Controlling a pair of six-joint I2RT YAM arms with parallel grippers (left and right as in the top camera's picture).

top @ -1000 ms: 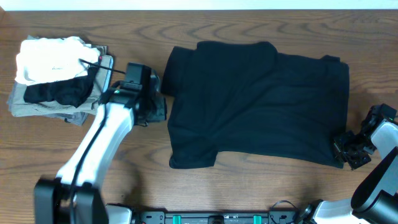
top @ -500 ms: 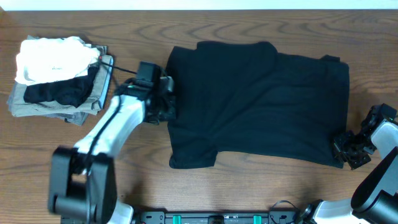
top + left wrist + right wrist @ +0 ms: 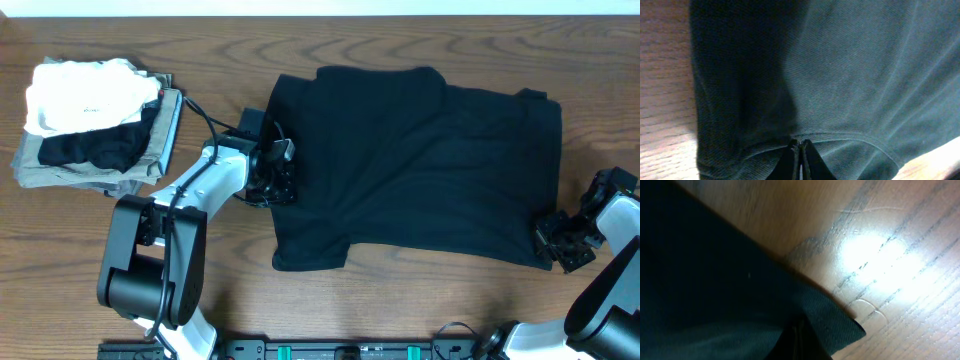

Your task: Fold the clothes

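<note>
Left claw (image 3: 280, 182) is pinching shut on the black T-shirt (image 3: 420, 160) edge; right claw (image 3: 556, 240) is clamping its corner. Shirt is lying flat on desk (image 3: 400, 300).

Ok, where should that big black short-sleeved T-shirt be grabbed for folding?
Pinch the black soft-fabric T-shirt at its edges, coming in low from the sides: it lies flat, so only hems offer a lip. The left tool pinches the left edge, the right tool the near right corner.

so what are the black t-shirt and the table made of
Black T-shirt: soft matte knit, probably cotton jersey; fine weave and a stitched hem show close up. Table: wood or wood-look laminate, slightly glossy; grain lines, a glare patch.
</note>
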